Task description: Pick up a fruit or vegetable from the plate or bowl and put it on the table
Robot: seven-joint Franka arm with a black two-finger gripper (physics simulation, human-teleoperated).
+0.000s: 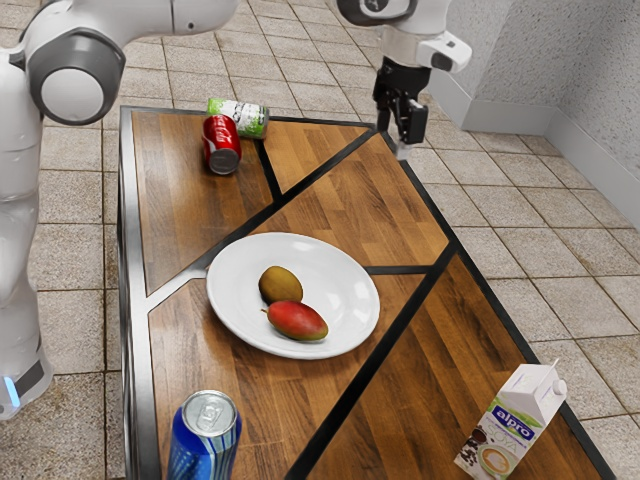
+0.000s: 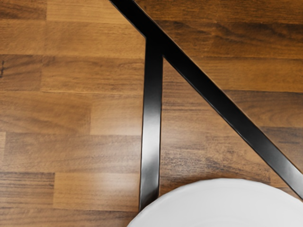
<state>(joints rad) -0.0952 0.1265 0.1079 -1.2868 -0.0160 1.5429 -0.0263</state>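
Diagonally-panelled brown wooden table [image 1: 370, 210] bears a round white plate [image 1: 345, 290], central. Exterior view's far left: red metal can [image 1: 220, 138], green-and-white metal can [image 1: 245, 117]. Near left: blue metal can [image 1: 205, 440]. Near right: white boxy carton [image 1: 512, 425].

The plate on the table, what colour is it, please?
The plate is white, shown best in the exterior view.

On the table [image 1: 370, 200], your plate [image 1: 342, 290] holds one fruit [image 1: 279, 284] and, just before it, a second fruit [image 1: 298, 321]. Behind the plate you have one can [image 1: 221, 143] and another can [image 1: 248, 118] close together; before it, a third can [image 1: 205, 440] toward the exterior view's left, a carton [image 1: 512, 425] toward its right
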